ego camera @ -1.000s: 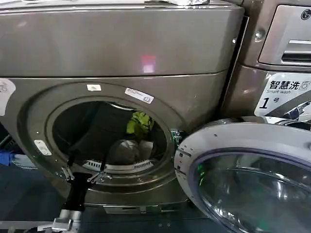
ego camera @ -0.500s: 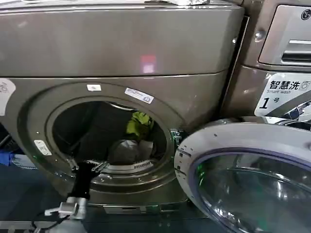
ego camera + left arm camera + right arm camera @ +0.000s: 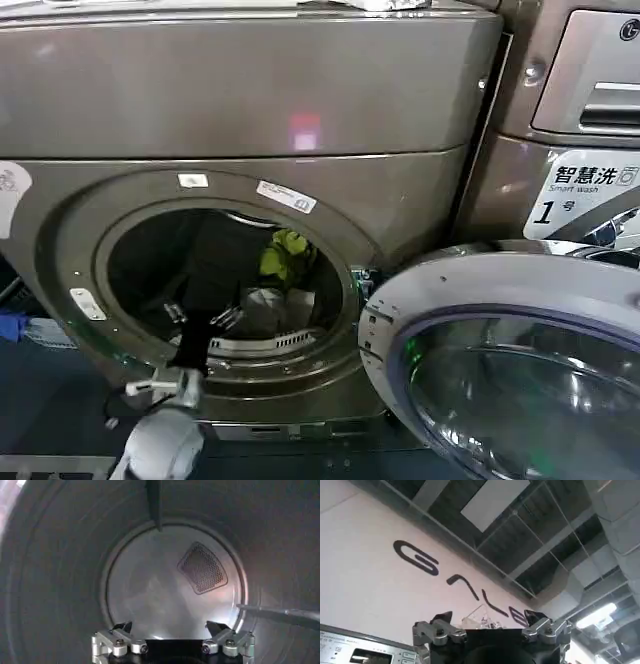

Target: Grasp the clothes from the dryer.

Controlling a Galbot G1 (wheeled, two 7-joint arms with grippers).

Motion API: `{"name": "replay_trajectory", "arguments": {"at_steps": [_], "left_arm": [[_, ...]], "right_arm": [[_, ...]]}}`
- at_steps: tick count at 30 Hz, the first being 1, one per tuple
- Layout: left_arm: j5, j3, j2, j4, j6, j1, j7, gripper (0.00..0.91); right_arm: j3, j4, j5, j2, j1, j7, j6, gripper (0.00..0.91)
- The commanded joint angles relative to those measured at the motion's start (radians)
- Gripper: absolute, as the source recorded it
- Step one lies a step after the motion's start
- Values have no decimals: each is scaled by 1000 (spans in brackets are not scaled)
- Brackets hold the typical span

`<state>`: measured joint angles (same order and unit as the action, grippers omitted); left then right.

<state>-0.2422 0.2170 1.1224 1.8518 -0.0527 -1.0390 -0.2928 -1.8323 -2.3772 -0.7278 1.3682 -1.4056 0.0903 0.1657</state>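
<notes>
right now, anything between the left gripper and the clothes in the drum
Nothing solid: in the head view the open left gripper sits just inside the dryer porthole, with bare drum space before the clothes.

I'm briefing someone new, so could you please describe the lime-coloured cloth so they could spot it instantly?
Find the big bronze-grey dryer with its round door swung open. Look through the porthole to the drum's right side: the lime yellow-green cloth sits there, above a pale grey-white piece, the only bright thing inside.
</notes>
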Motion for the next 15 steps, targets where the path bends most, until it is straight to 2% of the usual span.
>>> {"name": "replay_trajectory", "arguments": {"at_steps": [1,15], "left_arm": [[-108,-97,-22,-110,-44,205,-14,907],[-189,-276,-19,-258,-90,413,-30,907]], "right_arm": [[1,0,0,-2,-1,2,-3,907],[19,5,16,3,4,0,-2,907]]}}
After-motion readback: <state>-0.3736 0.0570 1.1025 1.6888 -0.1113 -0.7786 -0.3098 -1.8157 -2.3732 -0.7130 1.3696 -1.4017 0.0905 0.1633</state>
